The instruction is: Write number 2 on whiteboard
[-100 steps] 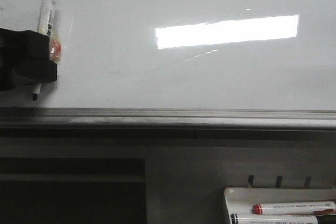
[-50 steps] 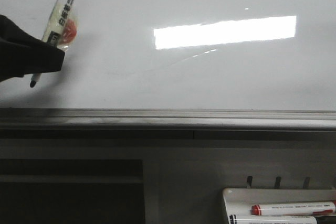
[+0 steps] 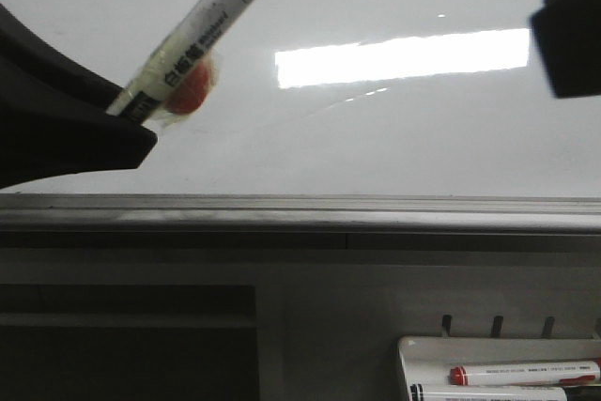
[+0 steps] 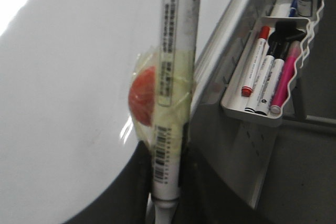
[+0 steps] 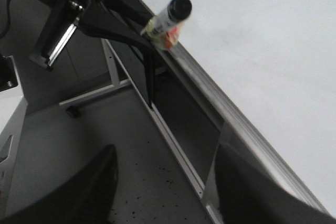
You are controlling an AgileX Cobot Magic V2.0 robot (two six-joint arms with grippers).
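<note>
The whiteboard (image 3: pixel 376 129) is glossy white with a grey bottom rail, and no number 2 shows on it. My left gripper (image 3: pixel 139 127) is at the left, shut on a white marker (image 3: pixel 202 30) that tilts up to the right, its tip hidden behind the fingers. A red lump (image 3: pixel 188 91) is taped to the marker's barrel. In the left wrist view the marker (image 4: pixel 176 66) stands between the closed fingers of the left gripper (image 4: pixel 168 184). My right gripper (image 3: pixel 566 35) hangs at the upper right before the board. The right gripper (image 5: pixel 165 182) is open and holds nothing.
A bright rectangular light reflection (image 3: pixel 404 56) lies across the board. Below the rail at the right hangs a white marker tray (image 3: pixel 413 349) with red and black markers (image 4: pixel 262 77). A dark open space (image 3: pixel 127 345) is under the board at the left.
The left gripper moved right and nearer the camera, and the marker tilted further right, so its tip is now hidden. The right gripper came into the front view at the upper right.
</note>
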